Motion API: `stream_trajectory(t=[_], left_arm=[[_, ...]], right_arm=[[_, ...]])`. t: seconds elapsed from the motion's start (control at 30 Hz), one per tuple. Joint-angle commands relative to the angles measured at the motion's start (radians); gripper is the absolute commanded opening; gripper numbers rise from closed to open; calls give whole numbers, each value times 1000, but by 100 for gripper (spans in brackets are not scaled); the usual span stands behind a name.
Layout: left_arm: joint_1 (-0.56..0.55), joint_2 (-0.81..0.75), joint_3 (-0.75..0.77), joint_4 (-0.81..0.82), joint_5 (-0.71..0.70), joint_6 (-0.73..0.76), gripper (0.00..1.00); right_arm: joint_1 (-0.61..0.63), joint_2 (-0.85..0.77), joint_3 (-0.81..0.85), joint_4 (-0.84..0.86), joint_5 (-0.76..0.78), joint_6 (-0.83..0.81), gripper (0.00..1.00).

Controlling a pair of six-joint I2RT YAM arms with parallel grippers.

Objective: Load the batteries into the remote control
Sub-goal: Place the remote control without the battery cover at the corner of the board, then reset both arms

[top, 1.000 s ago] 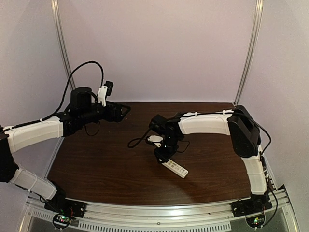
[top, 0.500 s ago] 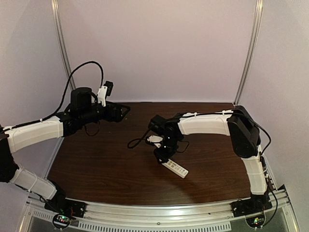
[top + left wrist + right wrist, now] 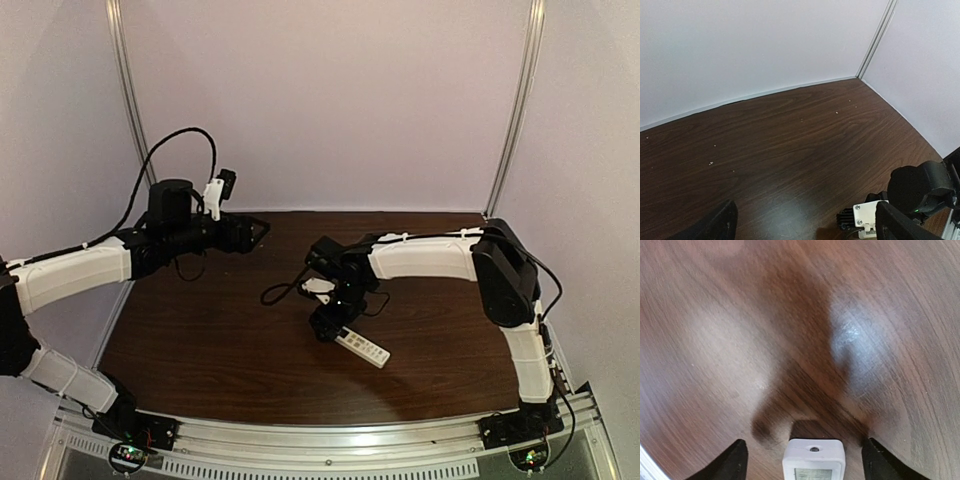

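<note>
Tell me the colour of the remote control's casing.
The remote control is white, seen best in the right wrist view.

Surface: a dark brown wood-grain table [image 3: 220, 340], flat and glossy. The right wrist view shows pale patches of reflected light on the table [image 3: 715, 340].

Near edge: a ribbed metal rail [image 3: 330, 440] runs along the full width.

Items lying directly on the surface: one remote control [image 3: 362, 348], white and slim, flat on the wood, right of centre in the near half. It lies diagonally, one end toward the far left and the other toward the near right. Its display window faces up [image 3: 813, 460].

Surface condition: a few small pale specks [image 3: 710, 163] are scattered across the far part of the table [image 3: 790, 140]. Their nature cannot be determined.
</note>
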Motion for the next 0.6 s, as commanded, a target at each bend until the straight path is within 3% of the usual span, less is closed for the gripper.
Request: stream_trajectory(t=[0.0, 0.1, 0.37, 0.57], left_arm=[[26, 22, 70, -36, 8, -30, 98], [41, 28, 99, -57, 29, -39, 98], [72, 84, 236, -208, -15, -23, 97], [92, 155, 310, -301, -74, -16, 97]], right_arm=[[-32, -104, -6, 54, -36, 22, 85], [-69, -170, -37, 96, -60, 33, 99], [-223, -399, -175, 223, -76, 61, 100], [-349, -597, -381, 372, -84, 94, 100]])
